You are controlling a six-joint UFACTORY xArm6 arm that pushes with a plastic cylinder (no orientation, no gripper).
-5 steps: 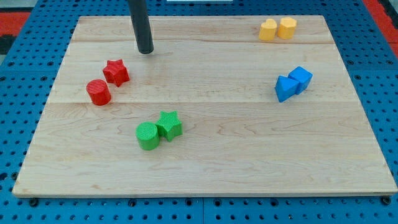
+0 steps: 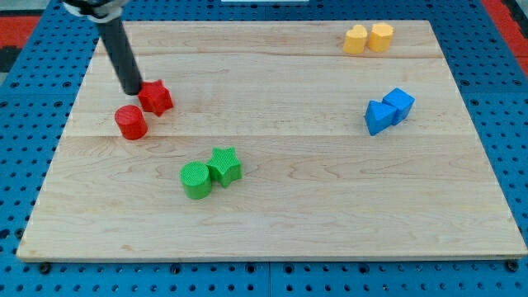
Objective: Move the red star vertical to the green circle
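Beside one red star [image 2: 156, 97], my tip [image 2: 133, 91], one green circle [image 2: 195, 181]

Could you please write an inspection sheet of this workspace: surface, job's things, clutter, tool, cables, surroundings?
Surface: pale wooden board, lying flat, no damage seen.
Job's things: red star at the view's left; green circle lower, nearer the middle, touching a green star.
Clutter: red cylinder just below-left of the red star; two yellow blocks at the view's top right; two blue blocks at the right.
Tool: my tip sits at the red star's left side, apparently touching it.
Cables: nothing seen.
Surroundings: blue perforated base around the board.
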